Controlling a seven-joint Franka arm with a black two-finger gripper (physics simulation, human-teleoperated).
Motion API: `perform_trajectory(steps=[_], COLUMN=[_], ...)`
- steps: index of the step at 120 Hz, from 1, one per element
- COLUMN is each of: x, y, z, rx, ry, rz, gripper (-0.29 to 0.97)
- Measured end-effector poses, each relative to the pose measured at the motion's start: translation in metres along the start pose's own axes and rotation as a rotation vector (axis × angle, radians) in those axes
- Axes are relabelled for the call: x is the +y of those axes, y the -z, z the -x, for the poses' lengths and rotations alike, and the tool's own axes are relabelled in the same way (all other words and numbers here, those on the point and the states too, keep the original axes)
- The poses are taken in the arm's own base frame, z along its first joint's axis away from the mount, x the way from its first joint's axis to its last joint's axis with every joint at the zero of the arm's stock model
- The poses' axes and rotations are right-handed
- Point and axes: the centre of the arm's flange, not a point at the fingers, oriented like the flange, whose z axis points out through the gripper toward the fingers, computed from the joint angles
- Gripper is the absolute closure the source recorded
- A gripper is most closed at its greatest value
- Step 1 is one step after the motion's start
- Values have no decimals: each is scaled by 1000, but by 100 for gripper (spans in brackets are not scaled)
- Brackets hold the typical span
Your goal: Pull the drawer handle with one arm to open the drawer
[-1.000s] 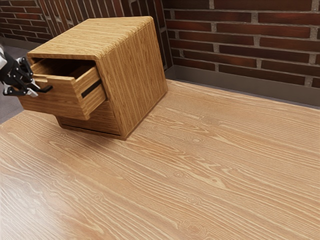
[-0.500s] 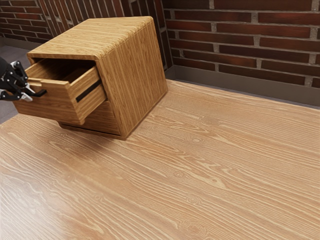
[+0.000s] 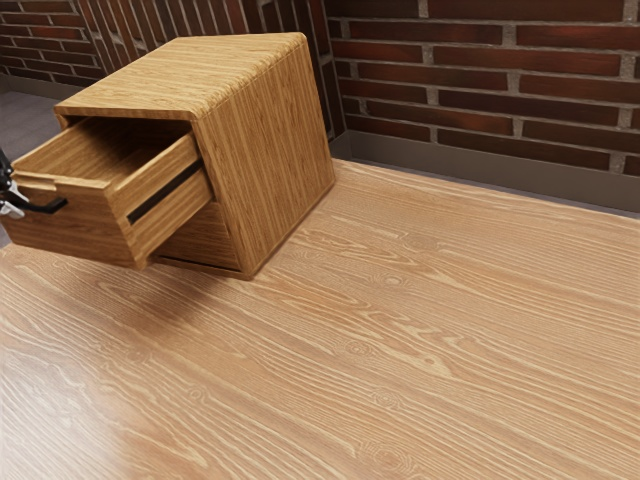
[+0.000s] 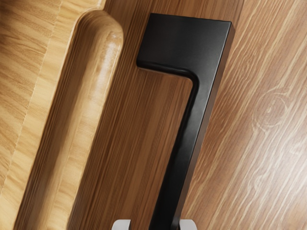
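Note:
The wooden cabinet (image 3: 262,140) stands at the back of the table on the exterior view's left. Its top drawer (image 3: 95,205) is pulled far out toward that view's left edge, and its inside is bare. My black gripper (image 3: 22,197) sits at the drawer front, mostly cut off by the frame edge, with one fingertip (image 3: 45,206) showing. In the wrist view the black handle runs beside the drawer's rounded wooden top edge, with a strip of drawer front showing between them. The gripper is open around the handle.
The wooden table (image 3: 400,330) stretches wide toward the exterior view's right and front. A brick wall (image 3: 480,70) runs along the back. Grey floor (image 3: 25,115) shows past the table's left edge.
The drawer has slid further out toward the exterior view's left. My gripper has moved with it and is now mostly past the frame edge.

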Motion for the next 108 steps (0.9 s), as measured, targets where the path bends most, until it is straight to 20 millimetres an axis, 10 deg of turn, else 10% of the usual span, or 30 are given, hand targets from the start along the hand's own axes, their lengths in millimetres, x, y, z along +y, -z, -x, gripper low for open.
perform_trajectory(steps=[64,89,108], x=[32,54,126], y=[37,152,196], z=[6,93,193], rx=[17,-43,35], ry=[-27,104,340], rz=[-36,-175,-224], gripper=[61,27,12])
